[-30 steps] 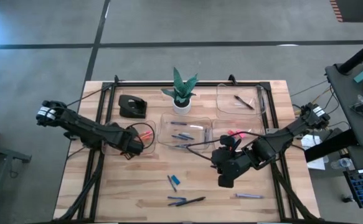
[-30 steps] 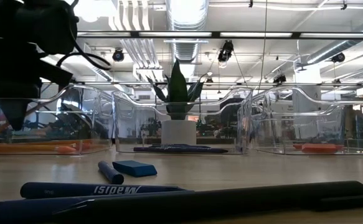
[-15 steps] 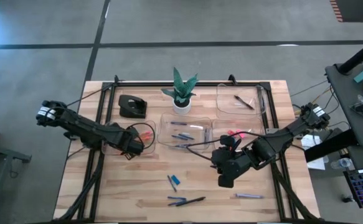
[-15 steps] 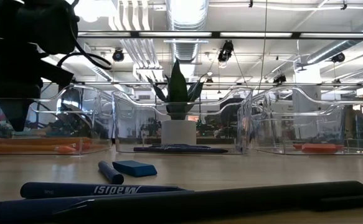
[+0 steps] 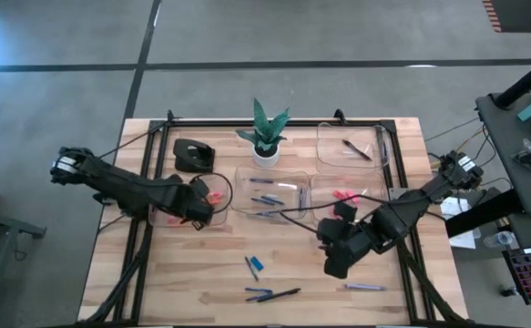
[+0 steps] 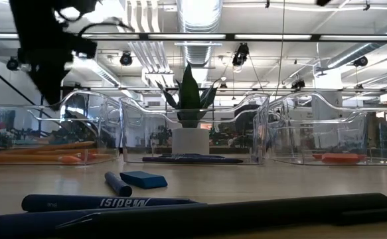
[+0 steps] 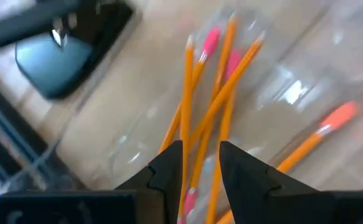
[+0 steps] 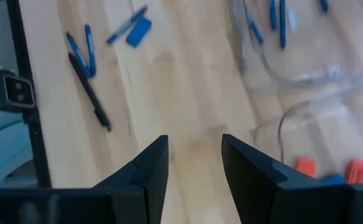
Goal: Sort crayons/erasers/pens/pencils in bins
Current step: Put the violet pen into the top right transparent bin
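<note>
**Left arm clear of the pencil bin, right arm over bare wood**

Left of centre in the high view, the left gripper (image 5: 201, 206) hangs over the pencil bin (image 5: 169, 221); its wrist view shows the fingers parted narrowly with nothing between them and the pencils (image 7: 213, 109) lying loose below. To do this step well it should lift straight up before swinging, so the fingers clear the bin's wall.

At lower centre, loose pens (image 5: 271, 294), a crayon (image 5: 250, 268) and a blue eraser (image 5: 257, 264) remain on the table (image 5: 156, 292), with open wood around them and the front edge close by.

Right of centre, the right gripper (image 5: 334, 264) hovers over bare board, fingers apart and empty, just beside the eraser bin (image 5: 374, 187).
</note>
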